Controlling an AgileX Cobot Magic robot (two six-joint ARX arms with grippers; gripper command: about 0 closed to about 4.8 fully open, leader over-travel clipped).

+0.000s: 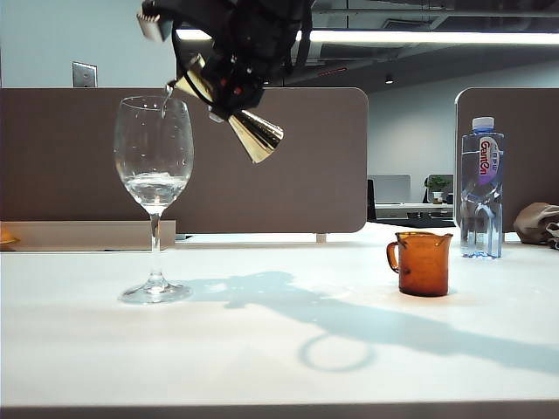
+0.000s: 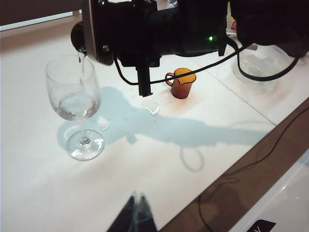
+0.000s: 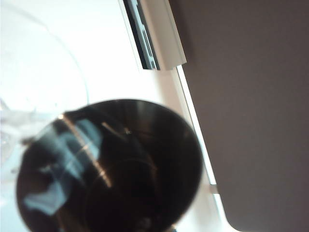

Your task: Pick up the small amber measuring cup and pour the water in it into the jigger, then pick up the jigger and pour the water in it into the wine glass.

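The right gripper [image 1: 229, 87] hangs high over the left of the table [image 1: 279, 349], pinching the gold jigger [image 1: 249, 129] at its waist and holding it tipped steeply — one cone points down and to the right, the other leans over the rim of the wine glass [image 1: 154, 166]. A thin stream of water [image 1: 164, 106] falls from the jigger's lip into the bowl, where a little water has pooled at the bottom. The glass stands upright on the left part of the table. The small amber measuring cup [image 1: 423, 263] sits upright on the right, well apart from the glass, with a clear plastic bottle [image 1: 482, 188] just behind it. From the left wrist view, only the dark fingertips [image 2: 135, 215] of the left gripper [image 2: 136, 212] show, pressed together and holding nothing, above the near part of the table.
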